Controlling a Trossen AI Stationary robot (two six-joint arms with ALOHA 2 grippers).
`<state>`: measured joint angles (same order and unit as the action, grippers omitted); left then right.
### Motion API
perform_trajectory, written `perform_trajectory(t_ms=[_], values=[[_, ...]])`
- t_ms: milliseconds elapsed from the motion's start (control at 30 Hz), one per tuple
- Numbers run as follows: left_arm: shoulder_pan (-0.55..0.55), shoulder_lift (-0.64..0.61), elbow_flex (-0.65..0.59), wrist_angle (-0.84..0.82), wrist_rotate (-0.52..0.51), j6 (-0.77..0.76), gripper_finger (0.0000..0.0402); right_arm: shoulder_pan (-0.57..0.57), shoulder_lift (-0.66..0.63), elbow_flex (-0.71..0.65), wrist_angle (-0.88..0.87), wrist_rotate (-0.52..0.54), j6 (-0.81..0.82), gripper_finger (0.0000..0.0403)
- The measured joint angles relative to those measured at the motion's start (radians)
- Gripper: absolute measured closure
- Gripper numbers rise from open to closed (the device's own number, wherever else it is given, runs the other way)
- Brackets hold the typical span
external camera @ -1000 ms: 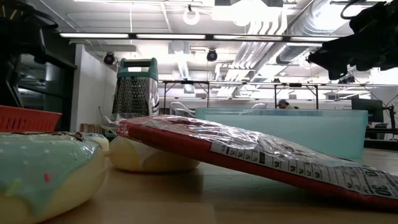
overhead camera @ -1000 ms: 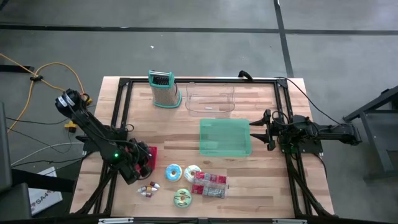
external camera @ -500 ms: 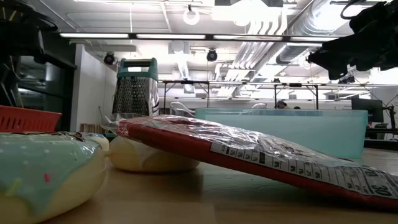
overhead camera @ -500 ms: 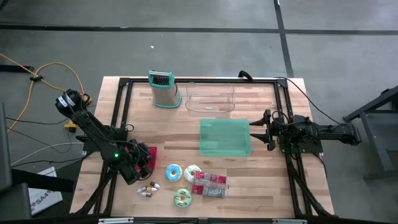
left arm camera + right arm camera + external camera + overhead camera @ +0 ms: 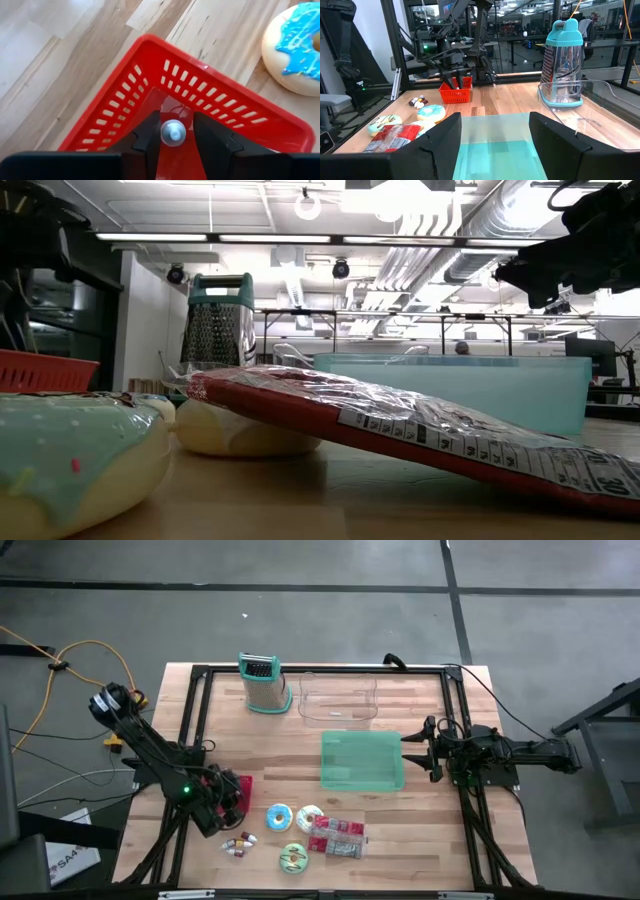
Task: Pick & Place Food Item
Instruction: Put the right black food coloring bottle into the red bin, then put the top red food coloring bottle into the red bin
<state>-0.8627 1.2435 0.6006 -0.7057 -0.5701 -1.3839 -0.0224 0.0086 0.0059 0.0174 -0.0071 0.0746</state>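
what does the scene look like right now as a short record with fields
left claw: over the red slotted plastic basket, fingers apart around a small white-capped item inside it
right claw: open, waiting above the teal translucent plastic bin
near basket: blue-iced doughnut on the wooden table
other food: red plastic snack packet, green-iced doughnut
back of table: metal box grater with teal handle, clear plastic container
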Motion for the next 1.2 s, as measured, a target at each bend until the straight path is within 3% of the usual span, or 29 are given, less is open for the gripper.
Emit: perform_trajectory(t_ms=[433,733,1200], values=[[0.000,-0.234,0.000,-0.001,-0.039,0.232,0.0290,0.000,0.000,0.000,0.000,0.000,0.000,0.0180],[0.000,-0.254,0.000,0.017,-0.029,0.320,0.0290,0.000,0.000,0.000,0.000,0.000,0.000,0.0180],[0.134,-0.129,0.159,0.027,0.306,0.666,0.0290,0.000,0.000,0.000,0.000,0.000,0.000,0.0180]])
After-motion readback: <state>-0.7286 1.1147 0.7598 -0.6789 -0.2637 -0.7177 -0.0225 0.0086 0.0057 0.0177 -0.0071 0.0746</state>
